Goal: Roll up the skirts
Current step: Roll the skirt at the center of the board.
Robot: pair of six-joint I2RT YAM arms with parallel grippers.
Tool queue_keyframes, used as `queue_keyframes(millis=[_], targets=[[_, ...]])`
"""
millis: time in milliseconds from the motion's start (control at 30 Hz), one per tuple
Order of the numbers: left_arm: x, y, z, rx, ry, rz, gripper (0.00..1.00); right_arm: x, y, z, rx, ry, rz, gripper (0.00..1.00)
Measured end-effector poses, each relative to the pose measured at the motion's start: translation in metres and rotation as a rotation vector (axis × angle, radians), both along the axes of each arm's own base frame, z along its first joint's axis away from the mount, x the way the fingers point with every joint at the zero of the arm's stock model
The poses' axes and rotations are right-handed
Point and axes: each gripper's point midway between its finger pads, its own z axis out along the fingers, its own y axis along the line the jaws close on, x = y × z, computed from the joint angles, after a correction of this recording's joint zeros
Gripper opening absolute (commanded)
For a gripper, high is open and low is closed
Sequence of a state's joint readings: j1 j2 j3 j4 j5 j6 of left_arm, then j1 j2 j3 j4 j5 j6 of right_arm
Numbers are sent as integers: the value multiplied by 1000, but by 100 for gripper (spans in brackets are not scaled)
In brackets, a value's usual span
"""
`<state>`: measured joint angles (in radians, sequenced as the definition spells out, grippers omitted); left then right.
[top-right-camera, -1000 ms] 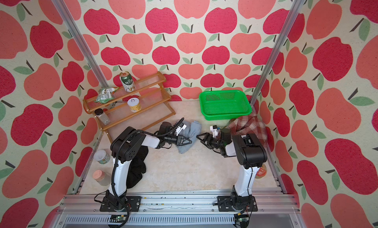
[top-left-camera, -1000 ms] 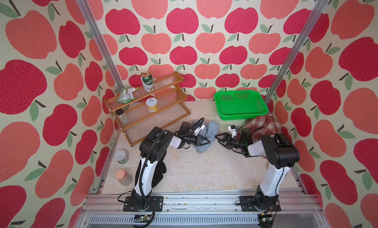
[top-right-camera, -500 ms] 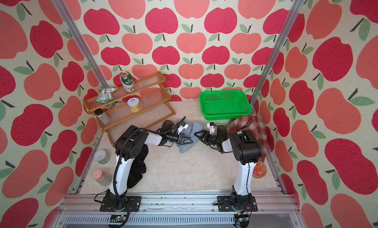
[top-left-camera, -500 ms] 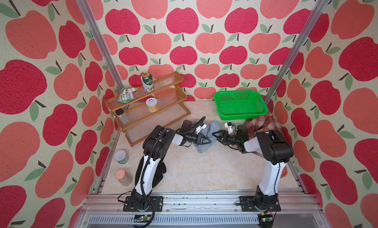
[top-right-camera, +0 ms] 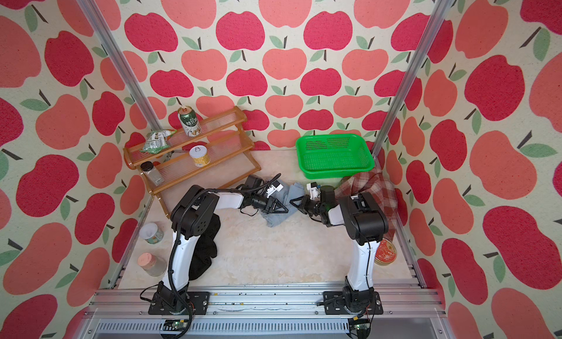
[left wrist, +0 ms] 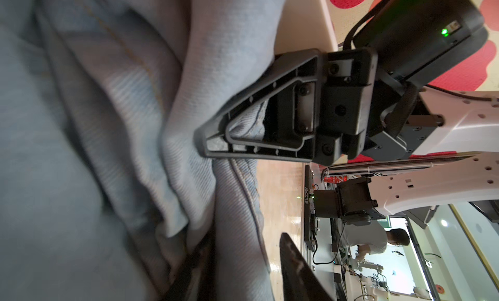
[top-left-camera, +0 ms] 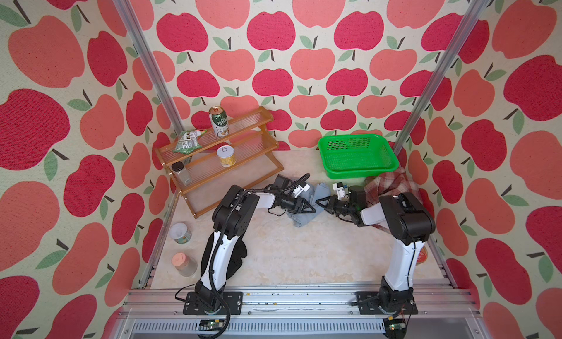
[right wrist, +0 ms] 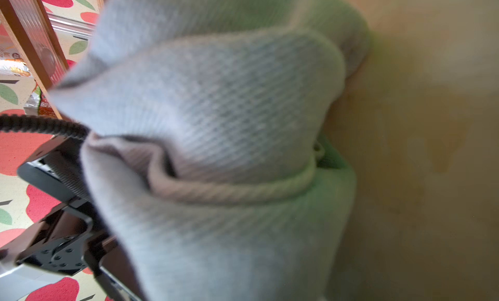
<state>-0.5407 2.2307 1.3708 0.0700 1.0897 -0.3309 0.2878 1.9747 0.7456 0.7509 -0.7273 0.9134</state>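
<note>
The light blue denim skirt (top-left-camera: 307, 214) (top-right-camera: 281, 214) lies bunched at mid-table between my two grippers. My left gripper (top-left-camera: 307, 207) (left wrist: 244, 243) is at its left side, jaws apart, with a denim fold (left wrist: 237, 232) between them and a gap beside one finger (left wrist: 294, 267). My right gripper (top-left-camera: 321, 203) (left wrist: 201, 140) meets it from the right, shut on a denim fold. Denim (right wrist: 216, 124) fills the right wrist view and hides those fingers. The plaid skirt (top-left-camera: 392, 184) lies crumpled behind the right arm. The black skirt (top-right-camera: 205, 246) lies under the left arm.
A green mesh basket (top-left-camera: 349, 137) stands at the back right. A wooden stepped rack (top-left-camera: 243, 167) at the back left holds a can, a tin, a packet and a jar. Two jars (top-left-camera: 180, 232) (top-left-camera: 184, 263) stand by the left wall, and a red tin (top-right-camera: 385, 251) by the right.
My right gripper has moved left onto the denim skirt and shut on it. My left gripper, shut before, has opened its jaws on the same bundle.
</note>
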Motion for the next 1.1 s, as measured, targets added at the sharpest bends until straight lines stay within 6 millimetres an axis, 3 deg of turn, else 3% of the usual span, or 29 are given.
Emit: queue_keyframes(millis=[167,300,400,467,567,667,767,833,1100], targets=[[25,25,23,193,-232,150,56,-3,-4,2,-31,23,-24,0],[38,41,77,324,-621,243,63,-5,-7,1,-45,45,-34,0],[9,18,124,359,-1016,201,65,-7,-8,1,-51,55,-37,0],[-22,-9,139,357,-1230,130,66,-8,-9,2,-55,62,-40,0],[-66,-43,124,383,-1454,-9,75,-9,-9,3,-60,72,-42,0],[-79,-52,80,503,-1559,-130,76,-11,-10,3,-64,84,-41,0],[-71,-45,39,644,-1589,-201,76,-11,-11,2,-69,88,-40,0],[-65,-38,22,718,-1593,-219,76,-11,-11,2,-73,90,-38,0],[-34,-28,-4,969,-1587,-181,74,-13,-14,2,-79,101,-39,0]])
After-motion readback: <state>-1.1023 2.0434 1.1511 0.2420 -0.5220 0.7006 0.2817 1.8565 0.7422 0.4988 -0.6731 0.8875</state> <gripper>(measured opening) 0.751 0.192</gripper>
